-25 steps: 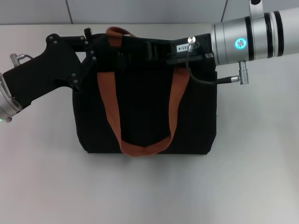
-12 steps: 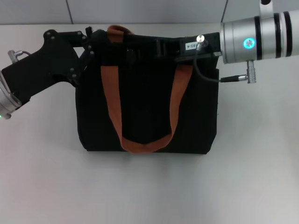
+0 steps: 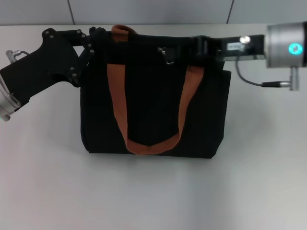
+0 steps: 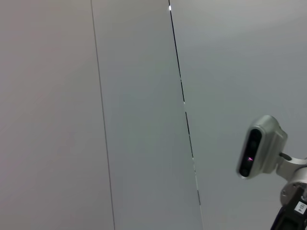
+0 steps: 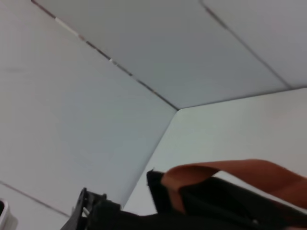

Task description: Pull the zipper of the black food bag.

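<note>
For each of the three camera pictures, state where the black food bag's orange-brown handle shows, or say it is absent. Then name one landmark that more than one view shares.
Head view: the handle hangs in a U down the black bag's front, mid-picture.
Left wrist view: not in it; only wall panels and a camera unit show.
Right wrist view: the handle arches over the bag's top edge, low in the picture.
Shared landmark: the left gripper at the bag's corner, also in the right wrist view.

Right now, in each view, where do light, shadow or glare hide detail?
Head view: even light, with a faint shadow below the black food bag. The left gripper and right gripper merge into its dark top edge, where a small silver piece glints. Left wrist view: flatly lit wall panels. Right wrist view: the orange strap and bag top sit dark against a bright tabletop.
</note>
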Motion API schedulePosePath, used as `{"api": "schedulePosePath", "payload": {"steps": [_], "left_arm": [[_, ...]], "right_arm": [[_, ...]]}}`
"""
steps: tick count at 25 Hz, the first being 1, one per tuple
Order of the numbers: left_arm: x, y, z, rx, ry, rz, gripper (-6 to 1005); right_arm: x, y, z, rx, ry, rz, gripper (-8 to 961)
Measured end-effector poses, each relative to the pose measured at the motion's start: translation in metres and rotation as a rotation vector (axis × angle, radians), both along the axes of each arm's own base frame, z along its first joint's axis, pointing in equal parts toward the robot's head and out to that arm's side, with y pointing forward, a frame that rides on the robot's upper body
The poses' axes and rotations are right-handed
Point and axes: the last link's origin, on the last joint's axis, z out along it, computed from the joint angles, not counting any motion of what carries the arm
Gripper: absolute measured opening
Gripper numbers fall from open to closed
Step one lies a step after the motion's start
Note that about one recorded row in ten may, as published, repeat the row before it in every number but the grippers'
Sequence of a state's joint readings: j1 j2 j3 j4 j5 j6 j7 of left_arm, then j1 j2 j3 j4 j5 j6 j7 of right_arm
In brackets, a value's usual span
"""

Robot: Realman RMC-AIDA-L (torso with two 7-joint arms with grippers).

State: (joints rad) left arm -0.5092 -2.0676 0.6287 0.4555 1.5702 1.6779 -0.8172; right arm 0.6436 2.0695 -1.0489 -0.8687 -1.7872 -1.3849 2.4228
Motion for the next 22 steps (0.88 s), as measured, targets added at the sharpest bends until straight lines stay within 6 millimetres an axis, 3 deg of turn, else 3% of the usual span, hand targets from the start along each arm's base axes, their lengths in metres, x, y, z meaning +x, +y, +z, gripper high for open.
{"api": "schedulePosePath", "payload": {"steps": [7,14,19,22], "left_arm": [[0.000,0.002,0.003,0.013,-0.007,0.008,59],[0.001,0.003,0.002,0.016,-0.005,0.007,61],[0.001,0.003,0.002,0.014,-0.006,0.008,61],[0.001,0.003,0.002,0.015,-0.006,0.008,62]], "right_arm": [[0.028,-0.010,0.027,0.068,0.041,-0.072,-4],[0.039,-0.013,0.039,0.083,0.173,-0.057,-3],[0.039,-0.017,0.048,0.112,0.279,-0.003,0],[0.024,-0.017,0.042,0.036,0.251,0.060,91]]}}
